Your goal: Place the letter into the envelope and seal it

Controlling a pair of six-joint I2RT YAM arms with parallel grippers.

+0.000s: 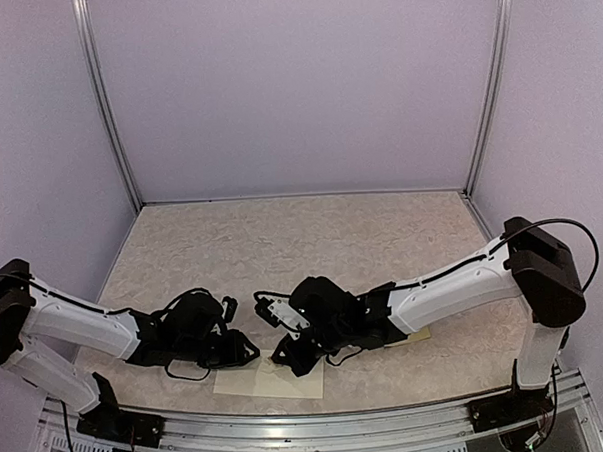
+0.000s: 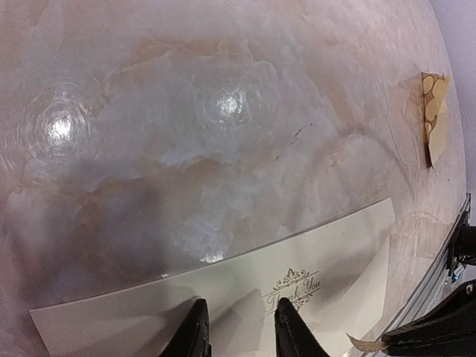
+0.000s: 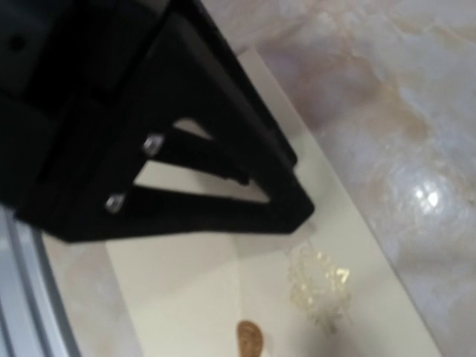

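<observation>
Envelope (image 1: 278,382) is lying flat on the marbled table (image 1: 282,237) at the near edge, centred between the two arm bases, with its gold "Thank You" print (image 2: 294,288) facing up. Left gripper (image 2: 239,335) is hovering low over it with the fingers (image 2: 195,331) standing narrowly apart. Only envelope paper is showing through the gap and the tips are in view at the bottom of the frame, so no grip is visible. Right gripper (image 1: 287,359) is sitting fully closed just beside it, over the envelope's right part. A small brown scrap (image 2: 364,343) is showing at its tip, and I can't tell whether it's pinched or just lying there. Sticker sheet (image 2: 435,111) is lying on the table to the right, apart from the envelope.
</observation>
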